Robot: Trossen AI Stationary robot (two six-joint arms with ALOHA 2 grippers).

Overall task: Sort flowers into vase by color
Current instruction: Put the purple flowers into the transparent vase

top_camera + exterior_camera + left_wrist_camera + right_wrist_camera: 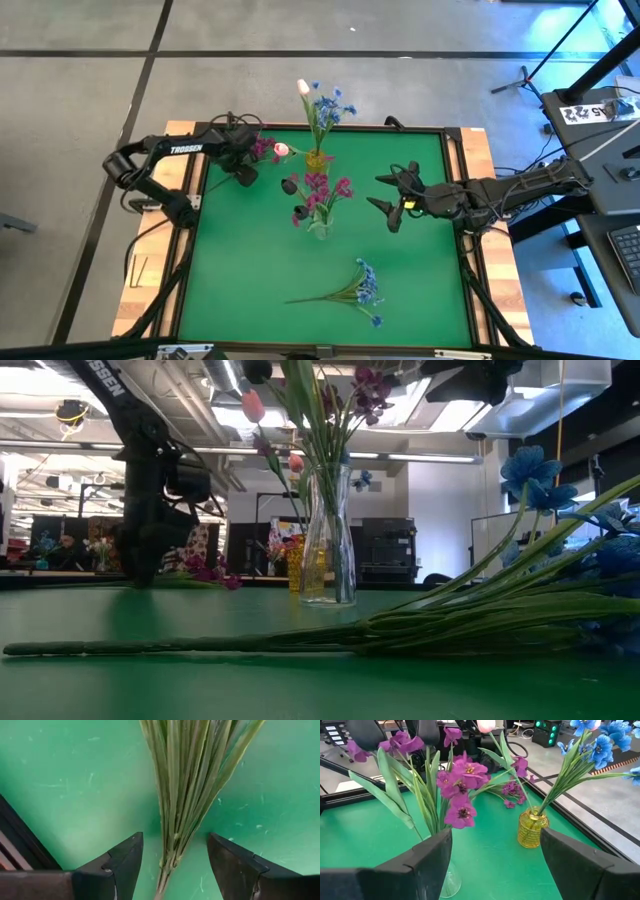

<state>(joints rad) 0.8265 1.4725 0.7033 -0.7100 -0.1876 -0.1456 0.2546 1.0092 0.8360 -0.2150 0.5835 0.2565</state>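
- At the far left corner of the green table, the left tool is lowered over a magenta bunch that lies flat there.
- In the left wrist view, the left tool is seen released, with the stems of this bunch between its two fingers and not yet clenched.
- The long axis of the stems runs straight away from the tool, across the gap of the fingers, so a simple closing is judged enough for the grasp.
- The blossoms of this bunch point toward the small yellow vase, which is just beside them and already holds a blue spray.
- The clear vase with magenta flowers stands in the middle of the table, between both arms.
- The right tool is held released to the right of the clear vase and grasps nothing.
- One more blue spray lies on the near part of the table, well apart from both tools; the right arm is nearer to it.
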